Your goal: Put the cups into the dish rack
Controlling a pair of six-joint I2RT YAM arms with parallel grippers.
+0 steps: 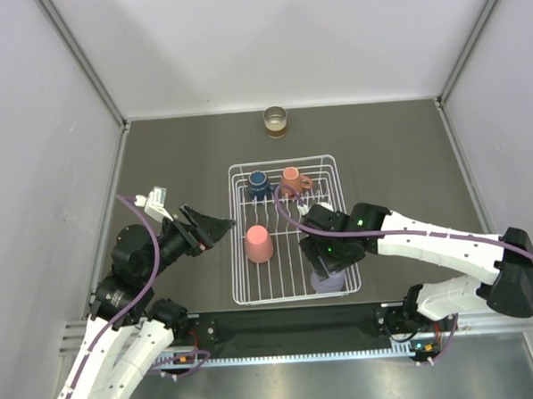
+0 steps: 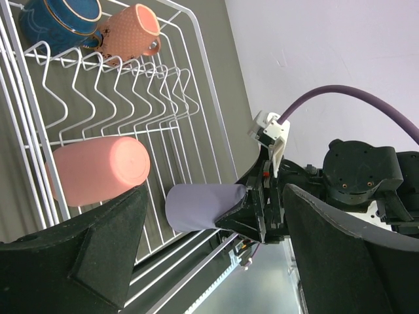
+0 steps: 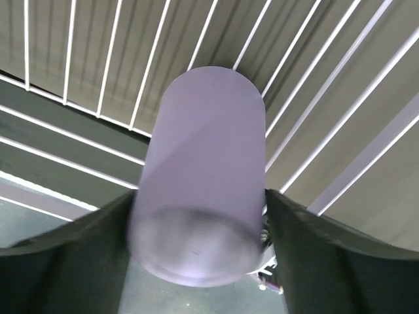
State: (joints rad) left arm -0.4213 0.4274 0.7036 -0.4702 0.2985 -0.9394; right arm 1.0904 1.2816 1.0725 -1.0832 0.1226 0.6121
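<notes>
Right wrist view: the lavender tumbler point(image 3: 203, 170) fills the frame, standing between the two fingers of the right gripper point(image 3: 200, 196) over the white wires.
Tumbler's place: at the 5 o'clock corner of the dish rack point(image 1: 234, 237), close to its near rim.
Right pincer: the jaws flank the tumbler on both sides. The lower edge is blurred, so I cannot tell whether they clamp it or merely bracket it.
Seating: whether the tumbler's base rests fully on the wires is not visible.
Other cups: pink tumbler point(image 1: 259, 244) at the rack's 8 o'clock; dark blue mug point(image 1: 258, 181) at 11 o'clock, terracotta-orange mug point(image 1: 292, 178) at 12 o'clock, just beside each other.
Outstanding: the shiny brownish cup point(image 1: 275, 120) sits outside the rack at 12 o'clock, by the far wall.
Left gripper point(image 1: 219, 233): wide open, nothing in it, hovering at the rack's 9 o'clock.
Risk: a finger rubbing the tumbler on withdrawal could probably tip it over the near rim.
Risk: an unseated base could likely slip between wires and lean.
Risk: the fingertips might catch a wire.
Surface: dark grey matte table point(image 1: 175, 151).
Room: plain white walls point(image 1: 276, 38) on three sides.
</notes>
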